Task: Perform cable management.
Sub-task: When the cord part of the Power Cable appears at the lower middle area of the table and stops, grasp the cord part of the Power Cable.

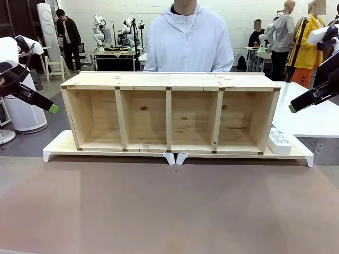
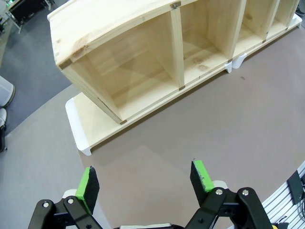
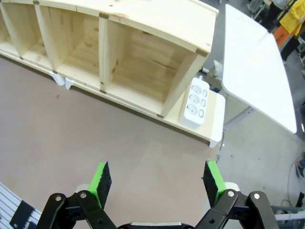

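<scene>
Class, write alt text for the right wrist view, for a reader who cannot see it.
The right gripper, its green-padded fingers apart, hangs over a brown table. Beyond stands a pale wooden shelf with open compartments, a white three-socket power strip lying beside its end.

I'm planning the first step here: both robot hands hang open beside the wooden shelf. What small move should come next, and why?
Probably ease the right hand toward the white power strip at the right end of the shelf. That hand is open, holds nothing, and is the nearer one. The strip is likely where cabling work begins.
</scene>
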Available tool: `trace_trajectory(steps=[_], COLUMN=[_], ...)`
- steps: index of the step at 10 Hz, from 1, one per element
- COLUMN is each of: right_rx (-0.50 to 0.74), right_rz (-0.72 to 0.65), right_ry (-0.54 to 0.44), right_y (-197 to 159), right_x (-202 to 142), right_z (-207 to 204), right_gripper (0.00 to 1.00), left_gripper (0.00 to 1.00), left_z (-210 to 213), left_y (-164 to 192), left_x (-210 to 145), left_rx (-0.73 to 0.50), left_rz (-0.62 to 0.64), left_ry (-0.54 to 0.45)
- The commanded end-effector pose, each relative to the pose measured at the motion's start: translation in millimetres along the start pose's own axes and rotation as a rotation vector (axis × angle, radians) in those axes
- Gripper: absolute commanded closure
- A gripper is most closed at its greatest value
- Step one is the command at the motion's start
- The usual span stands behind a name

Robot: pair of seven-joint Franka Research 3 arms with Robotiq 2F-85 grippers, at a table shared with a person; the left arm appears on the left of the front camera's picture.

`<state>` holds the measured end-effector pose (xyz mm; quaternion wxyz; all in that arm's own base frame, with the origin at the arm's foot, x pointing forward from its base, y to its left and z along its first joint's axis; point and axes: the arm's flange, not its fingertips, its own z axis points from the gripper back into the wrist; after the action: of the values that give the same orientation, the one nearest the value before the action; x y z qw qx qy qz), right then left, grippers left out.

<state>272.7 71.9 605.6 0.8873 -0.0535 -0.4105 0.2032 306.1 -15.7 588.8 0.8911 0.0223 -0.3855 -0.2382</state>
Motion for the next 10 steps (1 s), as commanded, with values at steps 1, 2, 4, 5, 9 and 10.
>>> trace_trajectory(steps=[1, 2, 4, 5, 9, 10], right_rx=[-0.003, -0.003, -0.003, -0.003, -0.003, -0.003], right_rz=[-0.002, -0.002, -0.002, -0.002, -0.002, -0.002], right_ry=[0.004, 0.004, 0.004, 0.004, 0.004, 0.004], right_y=[-1.0, -1.0, -1.0, -1.0, -1.0, -1.0], right_x=[-0.7, -0.7, -0.7, -0.7, -0.7, -0.7], right_z=[0.2, 0.2, 0.2, 0.2, 0.2, 0.2], right_gripper=[0.0, 0.0, 0.0, 0.0, 0.0, 0.0], left_gripper=[0.0, 0.0, 0.0, 0.0, 0.0, 0.0], left_z=[0.4, 0.4, 0.4, 0.4, 0.4, 0.4], left_y=[-0.4, -0.4, -0.4, -0.4, -0.4, -0.4], left_x=[0.0, 0.0, 0.0, 0.0, 0.0, 0.0], left_rx=[0.001, 0.001, 0.001, 0.001, 0.001, 0.001], left_rz=[0.003, 0.003, 0.003, 0.003, 0.003, 0.003], left_ry=[0.001, 0.001, 0.001, 0.001, 0.001, 0.001])
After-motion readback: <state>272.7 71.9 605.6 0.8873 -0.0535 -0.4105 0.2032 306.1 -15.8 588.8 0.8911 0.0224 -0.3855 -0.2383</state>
